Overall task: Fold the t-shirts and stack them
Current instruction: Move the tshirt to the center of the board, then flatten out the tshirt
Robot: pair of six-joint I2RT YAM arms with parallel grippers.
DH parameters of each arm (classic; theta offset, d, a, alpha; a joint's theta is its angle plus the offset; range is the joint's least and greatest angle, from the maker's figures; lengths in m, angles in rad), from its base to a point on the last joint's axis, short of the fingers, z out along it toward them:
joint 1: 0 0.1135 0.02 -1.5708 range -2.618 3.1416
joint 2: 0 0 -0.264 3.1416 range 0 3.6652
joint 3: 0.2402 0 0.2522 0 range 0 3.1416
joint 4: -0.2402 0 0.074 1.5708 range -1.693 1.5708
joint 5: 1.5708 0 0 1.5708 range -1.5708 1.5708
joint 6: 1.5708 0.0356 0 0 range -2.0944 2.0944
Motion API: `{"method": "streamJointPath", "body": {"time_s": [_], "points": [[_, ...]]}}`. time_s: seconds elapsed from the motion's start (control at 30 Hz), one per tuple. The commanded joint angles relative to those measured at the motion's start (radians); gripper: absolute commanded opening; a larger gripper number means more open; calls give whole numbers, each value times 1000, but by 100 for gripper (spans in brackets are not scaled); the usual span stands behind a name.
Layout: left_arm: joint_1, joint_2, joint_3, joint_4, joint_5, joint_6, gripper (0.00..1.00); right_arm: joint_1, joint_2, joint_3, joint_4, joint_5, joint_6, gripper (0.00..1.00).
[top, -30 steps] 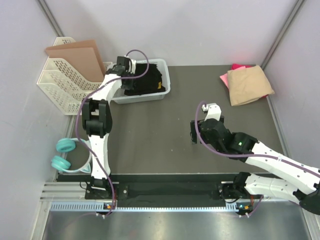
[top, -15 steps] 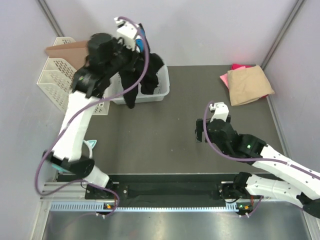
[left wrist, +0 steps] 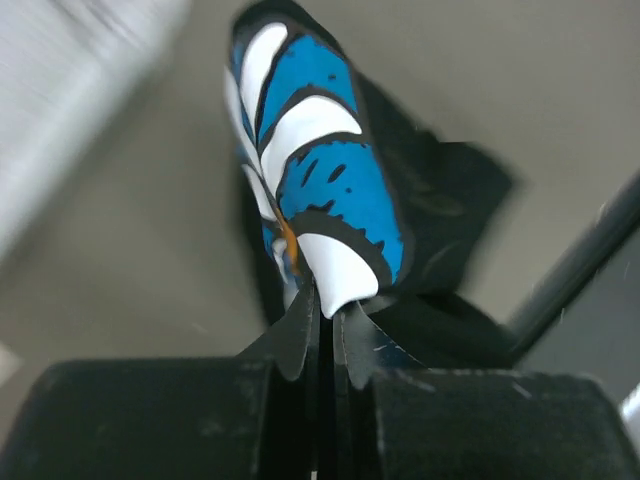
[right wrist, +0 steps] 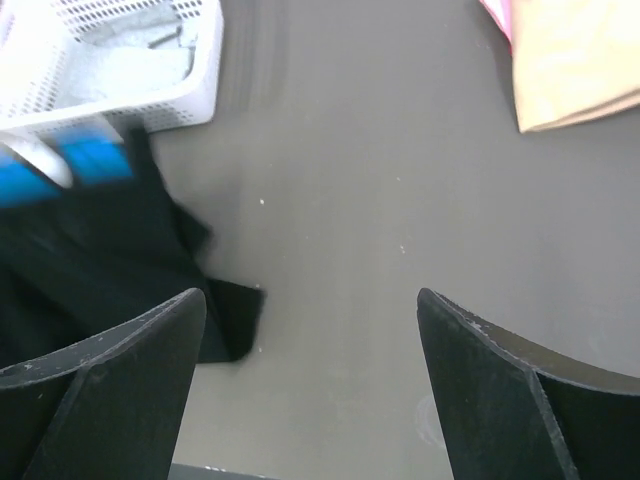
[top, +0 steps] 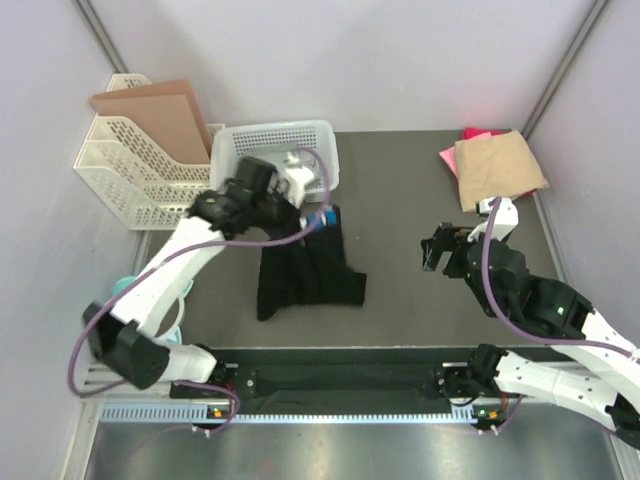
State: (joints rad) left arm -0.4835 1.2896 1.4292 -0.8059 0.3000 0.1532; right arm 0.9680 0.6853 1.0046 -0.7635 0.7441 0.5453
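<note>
The black t-shirt (top: 305, 275) hangs from my left gripper (top: 318, 216) and trails in a crumpled heap onto the dark table, just in front of the white mesh basket (top: 272, 140). In the left wrist view the jaws (left wrist: 325, 322) are shut on a fold of the shirt bearing its blue-and-white print (left wrist: 325, 180). My right gripper (top: 433, 250) hovers over bare table to the right of the shirt, open and holding nothing (right wrist: 310, 300); the black t-shirt (right wrist: 90, 260) lies to its left. The folded tan t-shirt (top: 498, 170) rests on a pink t-shirt (top: 478, 133) at the far right corner.
Brown cardboard sheets (top: 150, 115) stand in a white file rack (top: 115, 170) at the far left. Teal headphones (top: 122, 290) lie by the left arm's base. Grey walls close in the left, far and right sides.
The left arm lifted the black t-shirt out of the basket and swung it down onto the table in front. The right gripper moved right and away from the base.
</note>
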Motion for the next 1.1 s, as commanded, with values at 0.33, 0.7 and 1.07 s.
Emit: {"method": "streamJointPath", "body": {"time_s": [0.33,0.7,1.07], "points": [[-173,148,-50,-44,56,-15,55,17,51,23,-23,-29,27,86],[17,-46,-247,-10,-180,-41,99,35,151,-96,87,-224,27,88],[65,66,-385,44,-216,-69,93,260,435,-123,323,-430,-28,88]]}}
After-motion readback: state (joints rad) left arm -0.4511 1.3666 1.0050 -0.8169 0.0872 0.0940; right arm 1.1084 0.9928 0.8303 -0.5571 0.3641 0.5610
